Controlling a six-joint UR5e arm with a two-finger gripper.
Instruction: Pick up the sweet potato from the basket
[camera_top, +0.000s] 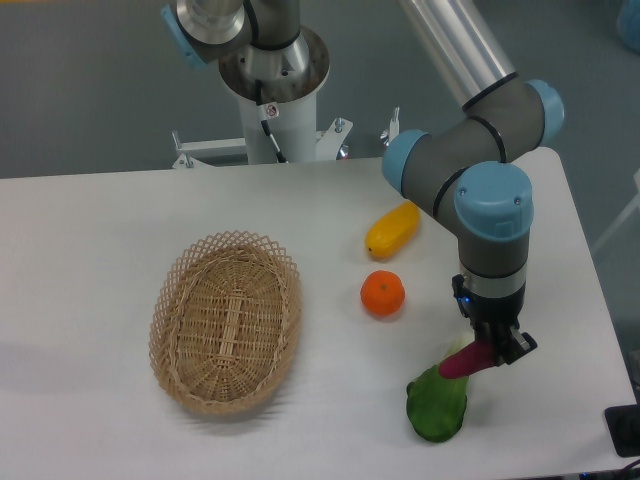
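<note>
No text, brand, number or sign can be read anywhere in the view; a small tag on the cable at the robot's white base column (272, 110) is too small to make out. A blue light glows on the wrist above the gripper (487, 350), but it carries no characters.

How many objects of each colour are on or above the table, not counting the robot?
Magenta: 1, the sweet potato held in the claw
Yellow: 1, the oblong fruit
Orange: 1, the round orange
Green: 1, the leafy vegetable
Tan: 1, the wicker basket, with nothing in it
Total: 5
</note>
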